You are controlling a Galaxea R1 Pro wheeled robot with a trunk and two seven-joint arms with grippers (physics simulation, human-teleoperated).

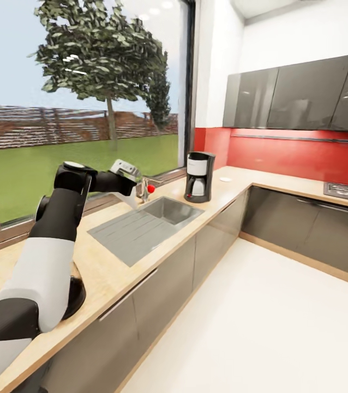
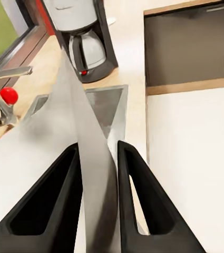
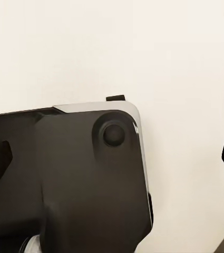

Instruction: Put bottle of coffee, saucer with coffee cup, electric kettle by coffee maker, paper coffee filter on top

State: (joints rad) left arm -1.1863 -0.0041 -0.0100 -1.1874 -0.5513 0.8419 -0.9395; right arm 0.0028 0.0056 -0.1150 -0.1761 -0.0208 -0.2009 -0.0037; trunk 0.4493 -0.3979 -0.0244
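The left hand reaches out over the sink — fingers clamped on a thin paper coffee filter. Just beyond it, the coffee maker stands on the wooden countertop, under grey wall cabinets. The right hand's state — cannot tell.

light: bright, even daylight from the window at the left | glare: soft streaks on the glossy upper cabinets at far right | shadows: faint, a soft one beside the coffee maker | sharpness: head view crisp, slight wide-angle stretch at edges | right wrist view: flat, pale, low contrast
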